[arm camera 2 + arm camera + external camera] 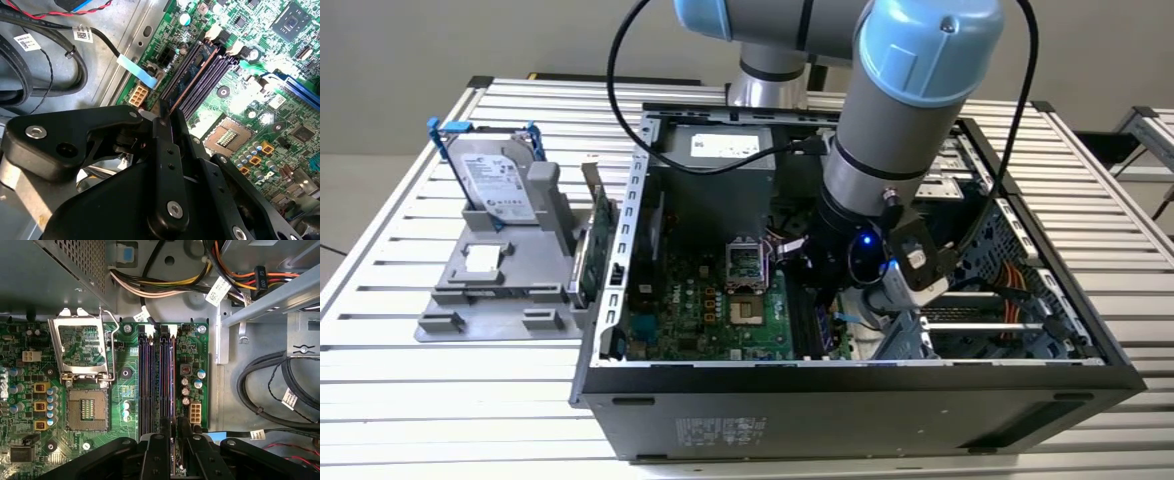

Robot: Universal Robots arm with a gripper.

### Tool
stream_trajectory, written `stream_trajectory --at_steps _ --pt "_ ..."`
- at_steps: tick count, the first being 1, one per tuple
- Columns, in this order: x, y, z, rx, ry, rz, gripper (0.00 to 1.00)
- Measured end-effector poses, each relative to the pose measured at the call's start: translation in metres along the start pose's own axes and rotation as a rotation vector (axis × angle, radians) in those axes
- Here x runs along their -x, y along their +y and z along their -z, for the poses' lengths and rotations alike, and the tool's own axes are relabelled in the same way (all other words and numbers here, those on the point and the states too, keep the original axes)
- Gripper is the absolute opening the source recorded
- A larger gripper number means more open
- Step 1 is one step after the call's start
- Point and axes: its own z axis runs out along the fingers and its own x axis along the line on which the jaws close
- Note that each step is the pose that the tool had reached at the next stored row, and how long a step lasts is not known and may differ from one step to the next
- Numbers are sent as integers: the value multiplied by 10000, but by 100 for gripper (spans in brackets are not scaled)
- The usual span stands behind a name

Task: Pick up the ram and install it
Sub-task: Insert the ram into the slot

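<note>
Pincer (172, 440) clamped on ram (192, 62) above the slots (156, 375); slight tilt could jam it.

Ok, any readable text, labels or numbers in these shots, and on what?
Nothing legible. There is print, but none of it can be read:
Drive label: blurred.
Power supply sticker: blurred.
Case sticker: too small.
Cable tags: print too small.
Motherboard markings: too small.
</note>
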Motion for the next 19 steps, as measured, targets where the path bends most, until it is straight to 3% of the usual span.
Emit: stream_trajectory --at_steps 4,5,15,19 --pt "0 0 0 -1 0 0 100" --pt "0 0 1 -3 0 0 0" --pt "0 0 0 -2 0 0 0" --pt "4 2 63 -3 109 -3 0"
